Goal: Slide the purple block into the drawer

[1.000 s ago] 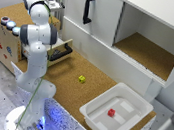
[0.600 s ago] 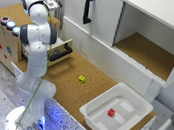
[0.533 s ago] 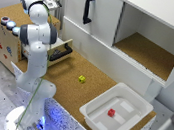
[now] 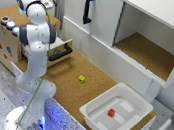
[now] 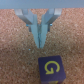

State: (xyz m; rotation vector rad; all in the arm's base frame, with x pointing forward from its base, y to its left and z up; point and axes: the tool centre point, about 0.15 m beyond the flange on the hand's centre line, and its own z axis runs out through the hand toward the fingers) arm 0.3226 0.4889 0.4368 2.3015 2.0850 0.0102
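My tool (image 5: 41, 31) hangs over the drawer cabinet's cork top (image 4: 72, 88), its fingers nearly pressed together and gripping nothing. The purple block (image 5: 51, 70) lies on the cork just beside the fingertips, not touching them. The drawer (image 4: 61, 51) stands pulled out at the worktop's back edge, partly hidden behind my arm. Bare cork surrounds the block.

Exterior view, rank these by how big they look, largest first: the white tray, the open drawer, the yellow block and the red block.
1. White tray
2. Drawer, though the arm hides part of it
3. Yellow block and red block look about alike; too small to rank.
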